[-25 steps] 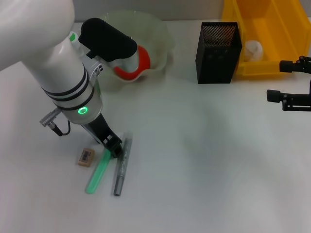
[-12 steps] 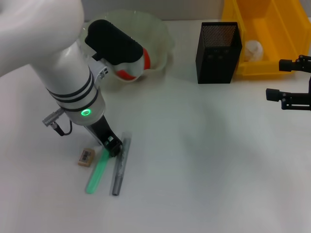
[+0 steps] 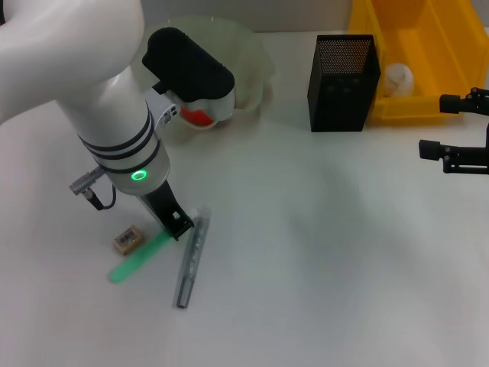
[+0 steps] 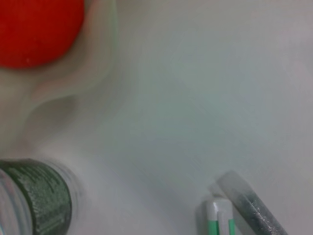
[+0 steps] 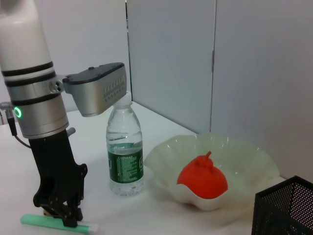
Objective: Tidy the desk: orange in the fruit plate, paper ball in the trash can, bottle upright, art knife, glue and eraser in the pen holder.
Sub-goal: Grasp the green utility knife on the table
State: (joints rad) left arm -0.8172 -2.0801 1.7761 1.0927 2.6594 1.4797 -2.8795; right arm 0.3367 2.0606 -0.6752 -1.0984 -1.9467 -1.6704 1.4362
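Down on the desk (image 3: 321,252), the left gripper (image 3: 177,227) is pressing its jaws narrowly around the far end of a green stick-shaped item (image 3: 136,258), which is lying flat and angling away toward the robot's left. Just beside that item's near half, the eraser (image 3: 128,239) is sitting on the tabletop, close to it but not clearly touching. On the gripper's other side, a grey pen-like tool (image 3: 190,262) is lying flat, its upper end close by the fingertips.

Behind the left arm, the orange (image 5: 202,178) is resting inside the fruit plate (image 5: 254,156), and the bottle (image 5: 124,152) is standing upright just beside the plate, as the right wrist view is showing. Farther toward the robot's right, the pen holder (image 3: 344,73) is standing upright near the far edge of the desk, with the trash can (image 3: 428,46) right next to it and the paper ball (image 3: 397,77) lying inside the can.

Off at the right edge of the head view, the right gripper (image 3: 447,126) is hovering with its jaws spread wide apart, holding nothing, well apart from the stationery.
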